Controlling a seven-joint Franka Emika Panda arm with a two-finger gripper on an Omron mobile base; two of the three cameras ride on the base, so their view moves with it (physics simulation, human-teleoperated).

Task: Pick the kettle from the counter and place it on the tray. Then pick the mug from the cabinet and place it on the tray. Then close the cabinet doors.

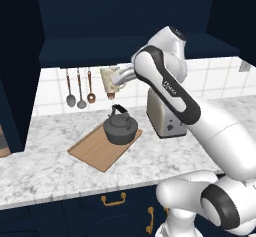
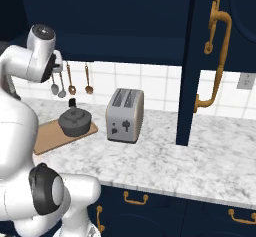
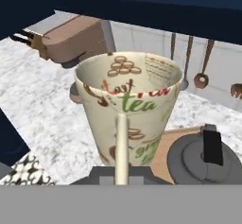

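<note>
Left to right in the left base view: utensils (image 1: 80, 88) are hanging on the white tile wall. The tray (image 1: 95, 151) is lying on the counter (image 1: 45, 166) with the kettle (image 1: 120, 127) sitting on its far right end. The mug (image 1: 111, 81) is hanging in the air above and behind the kettle, under the cabinet (image 1: 100, 51), roughly upright. The gripper (image 1: 122, 78) is clamping it narrowly by the handle, which the hand view shows rising from between the fingertips. The toaster (image 1: 162, 116) is standing just right of the tray. In the right base view an open cabinet door (image 2: 210, 56) is hanging at far right.
</note>
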